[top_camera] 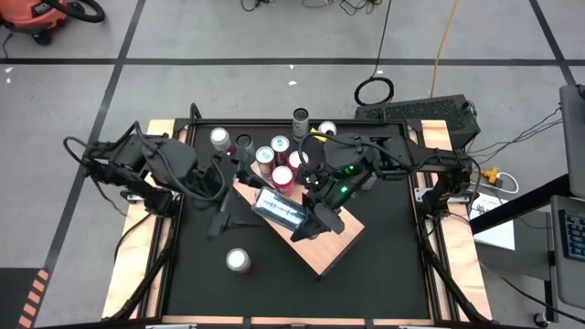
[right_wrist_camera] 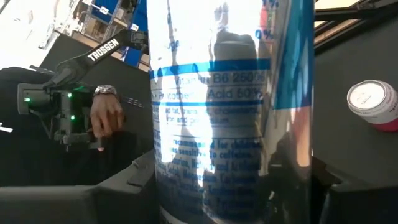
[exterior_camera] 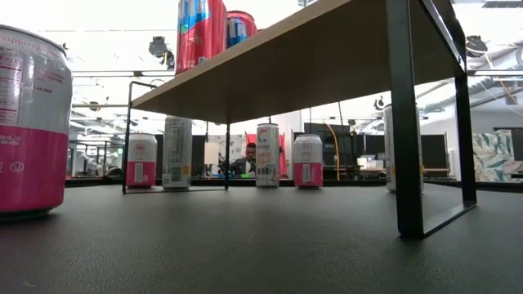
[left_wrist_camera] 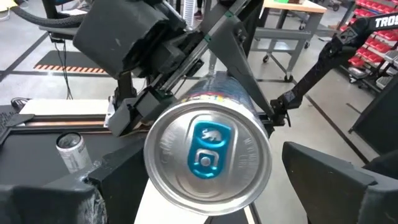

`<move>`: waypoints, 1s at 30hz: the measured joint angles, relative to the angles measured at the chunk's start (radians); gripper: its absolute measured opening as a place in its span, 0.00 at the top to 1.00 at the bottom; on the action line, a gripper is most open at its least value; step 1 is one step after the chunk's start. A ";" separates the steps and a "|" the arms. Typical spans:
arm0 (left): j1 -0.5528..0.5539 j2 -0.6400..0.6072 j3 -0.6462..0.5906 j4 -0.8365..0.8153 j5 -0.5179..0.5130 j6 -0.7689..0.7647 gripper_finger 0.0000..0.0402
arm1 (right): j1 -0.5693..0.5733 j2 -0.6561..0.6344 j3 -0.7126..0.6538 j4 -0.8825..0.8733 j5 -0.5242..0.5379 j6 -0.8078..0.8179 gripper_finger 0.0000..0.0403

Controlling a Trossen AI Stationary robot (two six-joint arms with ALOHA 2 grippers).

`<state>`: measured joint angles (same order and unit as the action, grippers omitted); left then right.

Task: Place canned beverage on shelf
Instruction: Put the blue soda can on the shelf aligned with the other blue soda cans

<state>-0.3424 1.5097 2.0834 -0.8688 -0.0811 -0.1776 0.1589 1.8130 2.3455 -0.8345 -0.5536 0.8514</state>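
Note:
A silver and blue can (top_camera: 277,208) hangs on its side above the pale wooden shelf (top_camera: 322,253), with my right gripper (top_camera: 309,219) shut on it. Its lid (left_wrist_camera: 208,158) faces my left gripper (top_camera: 239,203). That gripper is open, and its fingers (left_wrist_camera: 336,186) stand on either side of the lid end without touching it. In the right wrist view the can (right_wrist_camera: 230,124) fills the middle of the picture. The low view shows the shelf (exterior_camera: 310,57) from below, and neither gripper is in it. My right gripper pinches the can's side wall (right_wrist_camera: 186,186) between its two fingers (right_wrist_camera: 112,193), toward the end away from the lid. The fingers come nearly level from the table's right side and lie across the can. The can lies level, over the shelf.
Several cans (top_camera: 282,175) stand upright at the shelf's far end, and two show on top of it (exterior_camera: 200,33). More cans stand on the black table (top_camera: 220,139), one of them near the front (top_camera: 239,260). A person's hand (right_wrist_camera: 106,115) shows in the room beyond.

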 joint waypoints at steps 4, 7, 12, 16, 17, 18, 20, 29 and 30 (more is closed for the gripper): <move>0.000 0.000 0.000 0.015 0.000 0.000 0.11 | 0.000 0.000 0.000 0.000 0.001 -0.011 0.47; 0.000 0.003 0.000 0.027 0.005 0.000 0.15 | 0.000 0.000 0.000 -0.001 0.001 -0.024 0.47; 0.000 0.010 0.000 0.026 0.006 0.000 0.25 | 0.000 0.000 0.000 -0.004 0.000 -0.030 0.47; 0.000 0.014 0.000 0.023 0.006 -0.001 0.31 | 0.000 0.000 0.000 -0.014 0.000 -0.037 0.47; 0.000 0.014 0.000 0.021 0.006 -0.003 0.33 | 0.000 0.000 0.000 -0.013 0.000 -0.039 0.47; 0.000 0.014 0.000 0.019 0.006 -0.009 0.35 | 0.000 0.000 0.000 -0.012 0.000 -0.042 0.47; 0.000 0.014 0.000 0.017 0.006 -0.019 0.38 | 0.000 0.000 0.000 -0.013 0.006 -0.041 0.46; 0.000 0.009 0.000 -0.013 0.012 -0.132 0.41 | 0.013 0.000 0.000 -0.015 0.124 -0.084 0.25; 0.000 0.007 0.000 -0.020 0.014 -0.138 0.41 | 0.013 0.000 0.000 -0.020 0.133 -0.092 0.23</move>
<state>-0.3428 1.5165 2.0834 -0.8887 -0.0675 -0.3161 0.1718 1.8126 2.3459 -0.8546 -0.4202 0.7597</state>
